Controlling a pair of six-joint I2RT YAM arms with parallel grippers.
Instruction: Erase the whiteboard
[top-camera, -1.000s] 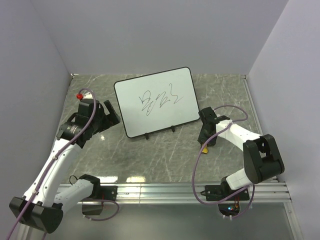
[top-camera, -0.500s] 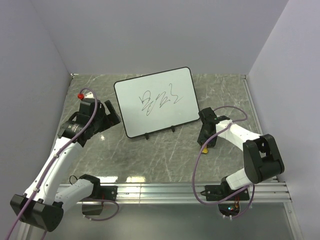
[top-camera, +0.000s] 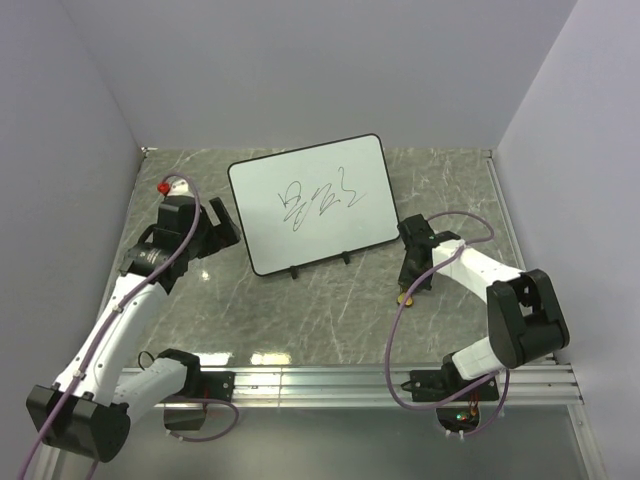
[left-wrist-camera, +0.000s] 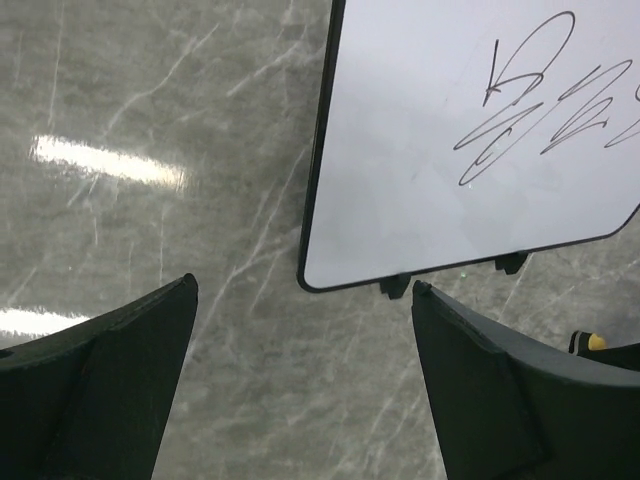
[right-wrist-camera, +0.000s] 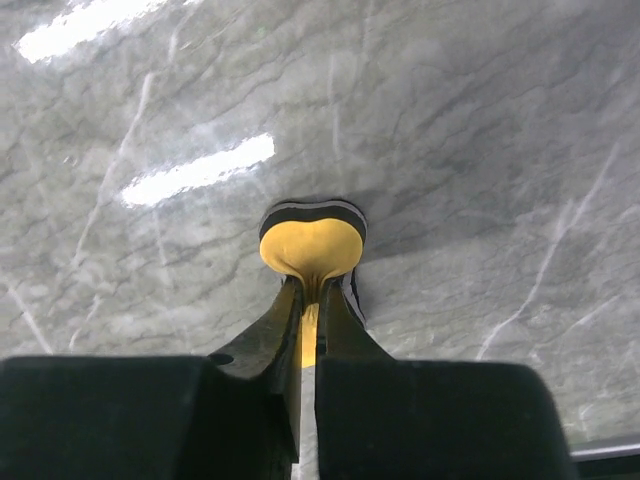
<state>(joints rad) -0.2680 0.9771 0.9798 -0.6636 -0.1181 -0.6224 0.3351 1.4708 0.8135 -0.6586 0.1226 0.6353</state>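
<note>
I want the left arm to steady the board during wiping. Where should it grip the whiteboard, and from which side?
Probably the left rim of the whiteboard, near its lower-left corner, approached from the left. That edge is thin, straight and clear of the scribble and the two feet, and the open left gripper faces it. Whether a finger fits underneath, I cannot tell.

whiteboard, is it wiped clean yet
No, black marker scribbles run across the middle of the whiteboard in the top view.
</note>
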